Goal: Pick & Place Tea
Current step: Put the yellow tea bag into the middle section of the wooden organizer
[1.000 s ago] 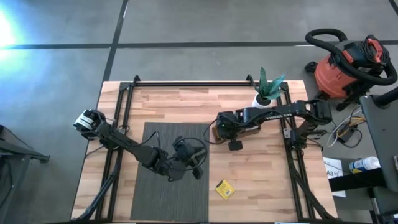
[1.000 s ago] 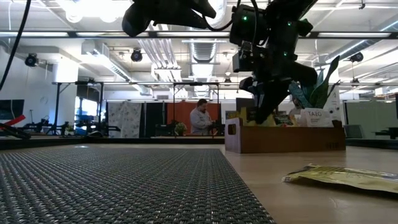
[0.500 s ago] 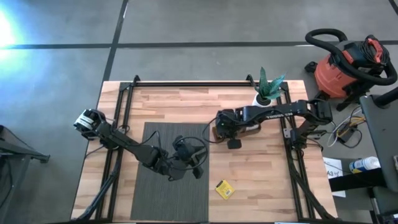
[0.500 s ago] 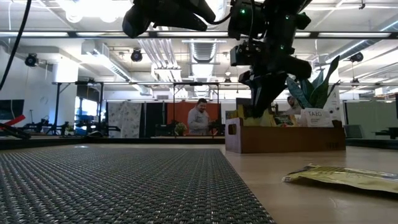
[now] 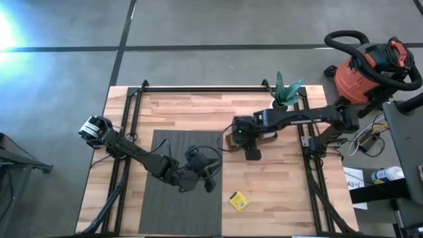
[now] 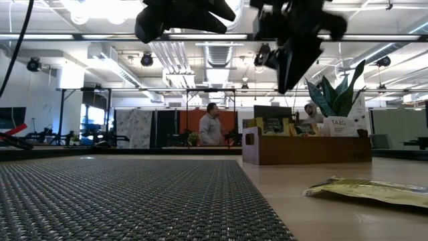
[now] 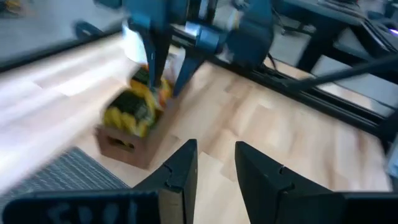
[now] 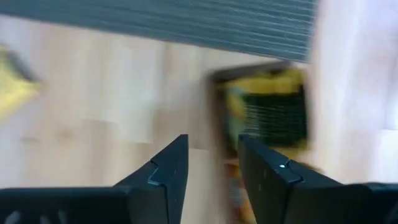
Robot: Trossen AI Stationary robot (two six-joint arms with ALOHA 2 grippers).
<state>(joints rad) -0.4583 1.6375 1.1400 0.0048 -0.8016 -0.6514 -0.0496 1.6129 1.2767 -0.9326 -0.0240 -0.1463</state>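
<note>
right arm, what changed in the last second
The right end effector has lifted from the wooden tray, opened, and holds nothing. A yellow sachet now stands in the tray where it had reached. The left end effector stays over the grey mat; the sachet on the table is unmoved.

- Left arm (image 5: pixel 142 158): dark, slim links with chunky joints; a pale grey cap shows at its base end.
- Right arm (image 5: pixel 297 119): dark links bearing small white lettering, too small to read.
- A thin black cable loops beside the left end effector (image 5: pixel 210 184).
- Right end effector (image 8: pixel 208 171): two flat, dark, angular fingers, one with a small pale dot.
</note>
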